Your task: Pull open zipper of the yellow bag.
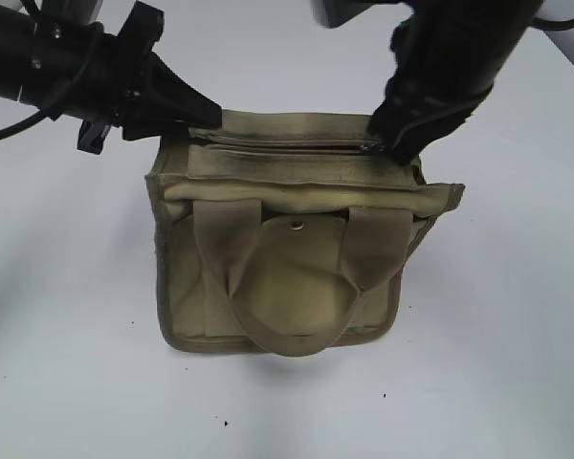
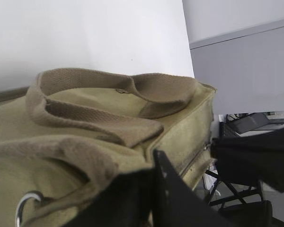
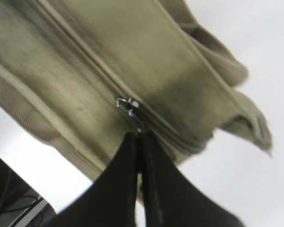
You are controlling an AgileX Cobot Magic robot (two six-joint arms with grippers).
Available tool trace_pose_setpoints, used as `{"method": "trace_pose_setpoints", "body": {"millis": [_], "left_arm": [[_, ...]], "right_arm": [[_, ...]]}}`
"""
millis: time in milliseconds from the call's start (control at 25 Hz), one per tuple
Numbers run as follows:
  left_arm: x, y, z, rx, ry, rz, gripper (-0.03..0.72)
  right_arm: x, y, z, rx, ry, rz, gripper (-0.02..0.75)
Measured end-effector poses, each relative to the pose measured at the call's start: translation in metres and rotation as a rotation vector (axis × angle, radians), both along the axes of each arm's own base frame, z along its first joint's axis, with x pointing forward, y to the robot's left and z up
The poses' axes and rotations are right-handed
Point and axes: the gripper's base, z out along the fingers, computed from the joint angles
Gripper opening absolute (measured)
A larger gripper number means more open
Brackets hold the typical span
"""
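- The black left arm is reaching in from the far left, lying almost level, cables hanging around its wrist.
- The black left gripper (image 1: 199, 110) is resting with its fingers pressed nearly together at the far left corner of the small olive-khaki canvas bag (image 1: 277, 287), clamping the fabric edge there.
- The black right arm is coming down steeply from the far right.
- The black right gripper (image 3: 139, 139) is pinching its fingertips (image 3: 128, 151) together on the small shiny silver pull tab (image 3: 130, 109).

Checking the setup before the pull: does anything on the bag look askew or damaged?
Nothing looks damaged. The olive canvas bag has a bent-out top right corner flap, and dark smudges along the zipper.
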Motion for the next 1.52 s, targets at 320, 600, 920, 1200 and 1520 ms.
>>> {"method": "trace_pose_setpoints", "body": {"millis": [320,600,920,1200,1520], "left_arm": [[0.000,0.000,0.001,0.005,-0.006,-0.003,0.022],[-0.001,0.000,0.001,0.008,-0.006,-0.010,0.025],[-0.025,0.013,0.036,0.109,-0.163,-0.083,0.367],[-0.098,0.058,0.109,0.407,-0.454,-0.031,0.456],[-0.215,0.119,0.102,0.664,-0.539,0.154,0.459]], "right_arm": [[0.014,-0.071,0.009,0.056,0.083,-0.272,0.002],[0.008,-0.082,-0.010,0.117,0.202,-0.357,0.016],[-0.023,-0.087,0.034,0.241,0.124,-0.441,0.538],[-0.089,-0.113,0.047,0.217,0.038,-0.488,0.636],[-0.181,-0.140,0.022,0.258,-0.033,-0.507,0.598]]}}
